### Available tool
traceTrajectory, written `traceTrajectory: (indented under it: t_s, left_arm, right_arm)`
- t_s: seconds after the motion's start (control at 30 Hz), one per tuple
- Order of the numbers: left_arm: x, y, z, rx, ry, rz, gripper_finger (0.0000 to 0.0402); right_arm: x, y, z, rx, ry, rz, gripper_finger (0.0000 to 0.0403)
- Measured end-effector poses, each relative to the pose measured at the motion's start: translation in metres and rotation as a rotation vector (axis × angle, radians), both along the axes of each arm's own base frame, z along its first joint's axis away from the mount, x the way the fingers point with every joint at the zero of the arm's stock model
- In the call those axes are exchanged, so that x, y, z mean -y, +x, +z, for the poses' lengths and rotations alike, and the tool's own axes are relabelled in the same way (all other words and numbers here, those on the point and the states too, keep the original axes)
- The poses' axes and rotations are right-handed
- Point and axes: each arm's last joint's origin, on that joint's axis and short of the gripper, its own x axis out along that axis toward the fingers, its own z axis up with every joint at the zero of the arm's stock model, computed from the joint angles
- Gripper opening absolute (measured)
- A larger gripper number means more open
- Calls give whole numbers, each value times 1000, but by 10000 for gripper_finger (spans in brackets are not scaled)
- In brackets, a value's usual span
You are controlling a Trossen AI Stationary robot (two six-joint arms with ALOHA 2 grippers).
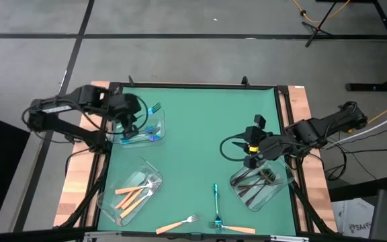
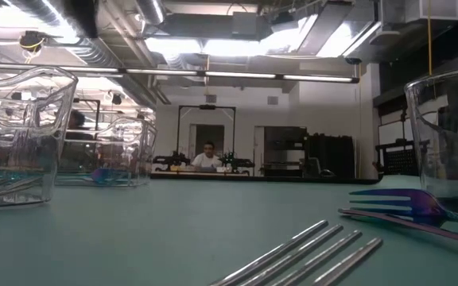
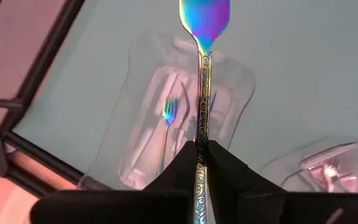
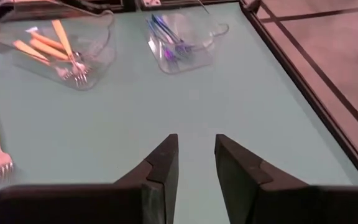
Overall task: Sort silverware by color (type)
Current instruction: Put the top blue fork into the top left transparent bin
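A slim blue-teal fork [image 3: 204,93], its iridescent handle etched with scrollwork, is pinched by the handle in the left gripper [image 3: 201,163] above the far-left clear tray [image 1: 144,128], which already holds what look like other blue forks. The right gripper [image 4: 196,163], fingers parted and holding nothing, hangs by the tray of dark forks [image 1: 257,181]. Orange forks [image 1: 134,196] lie in the near-left tray.

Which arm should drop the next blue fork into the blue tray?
Left. Its end effector already grips a blue fork above the blue tray; the right end effector is open and empty.
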Motion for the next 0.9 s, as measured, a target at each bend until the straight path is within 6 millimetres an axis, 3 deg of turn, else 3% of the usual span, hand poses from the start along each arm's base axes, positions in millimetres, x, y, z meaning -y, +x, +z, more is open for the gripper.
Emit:
traceTrajectory:
  t_s: [0.2,0.53,0.9]
  left_arm:
    - [0,-16,-46,-12,43,-4,15]
    - [0,-10,-124,-95,38,-7,15]
    - [1,-21,-162,-200,19,21,15]
  right_arm:
    - [-8,17,-4,35,38,20,95]
    - [-18,35,-21,-30,51,54,95]
    - [-24,43,-24,-19,106,98,95]
